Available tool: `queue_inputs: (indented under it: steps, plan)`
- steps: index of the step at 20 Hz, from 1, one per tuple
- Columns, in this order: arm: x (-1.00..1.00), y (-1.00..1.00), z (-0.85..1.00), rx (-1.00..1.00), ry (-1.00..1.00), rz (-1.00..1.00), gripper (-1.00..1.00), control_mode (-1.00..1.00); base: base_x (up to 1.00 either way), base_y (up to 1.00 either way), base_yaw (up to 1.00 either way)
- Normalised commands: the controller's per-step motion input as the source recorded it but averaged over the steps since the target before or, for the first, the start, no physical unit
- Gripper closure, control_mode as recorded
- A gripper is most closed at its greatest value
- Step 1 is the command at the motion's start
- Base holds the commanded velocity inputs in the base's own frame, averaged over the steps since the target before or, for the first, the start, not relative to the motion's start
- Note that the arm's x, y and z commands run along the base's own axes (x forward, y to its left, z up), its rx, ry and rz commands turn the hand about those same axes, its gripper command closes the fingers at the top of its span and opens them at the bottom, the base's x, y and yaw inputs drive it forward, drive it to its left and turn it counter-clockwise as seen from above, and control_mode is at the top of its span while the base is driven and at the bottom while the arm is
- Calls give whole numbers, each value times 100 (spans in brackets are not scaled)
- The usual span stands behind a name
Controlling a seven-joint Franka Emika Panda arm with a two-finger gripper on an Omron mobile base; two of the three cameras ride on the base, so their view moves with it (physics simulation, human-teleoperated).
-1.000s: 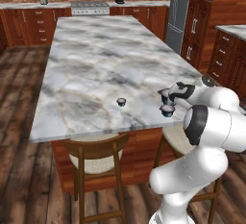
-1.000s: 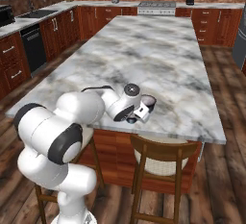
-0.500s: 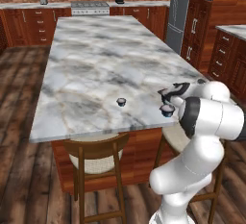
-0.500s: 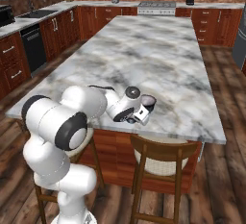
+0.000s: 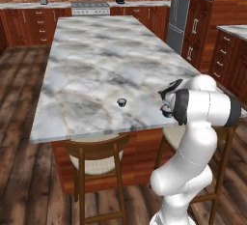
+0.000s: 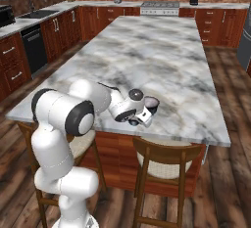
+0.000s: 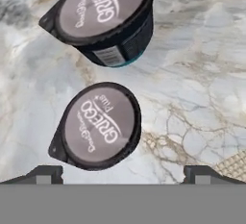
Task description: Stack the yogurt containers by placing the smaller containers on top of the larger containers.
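Over the near edge of the marble counter [image 7: 202,74] the pincer [image 7: 124,175] hangs low with its jaws spread wide, nothing between them; its two dark fingertips [image 7: 45,174] rise at the bottom corners of the hand view, well apart. Just ahead of the pincer, and roughly between the lines of its two tips, stands the smaller container [image 7: 98,127], upright on the stone, its greyish foil lid with pale lettering facing the camera and a dark rim with a small tab around it; no finger touches it. Farther ahead of the pincer, beyond that cup and apart from it, stands the larger container [image 7: 108,16], with a like grey lid, wider, and a dark blue side with a teal lower edge and a white label; the two cups are near each other but not touching.

From the left base view the pincer [image 5: 165,104] sits at the counter's near right edge; a tiny dark cup with a pale top [image 5: 122,102] stands alone on the marble to the pincer's left, and it is neither of the two in the hand view. From the right base view the pincer [image 6: 142,117] hovers above the near edge; below the pincer, tucked under the counter, stands a wooden stool [image 6: 164,166] with a pale seat; far beyond the pincer, a stove [image 6: 159,8] sits against the brick back wall.
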Motion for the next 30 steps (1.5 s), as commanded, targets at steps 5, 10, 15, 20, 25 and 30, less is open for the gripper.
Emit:
queue_inputs:
  steps: [5,10,15,20,25,30]
  plan:
    - [27,-3,-25,1,1,-2,-100,-100,0,0,0]
    - [33,-4,-23,1,0,-3,-100,-100,0,0,0]
    - [32,-5,-19,0,0,-2,-100,-100,0,0,0]
    - [27,-2,-22,0,0,-1,-100,-100,0,0,0]
    - [7,-1,-12,0,0,0,100,-100,0,0,0]
    - [0,0,0,0,0,0,100,-100,0,0,0]
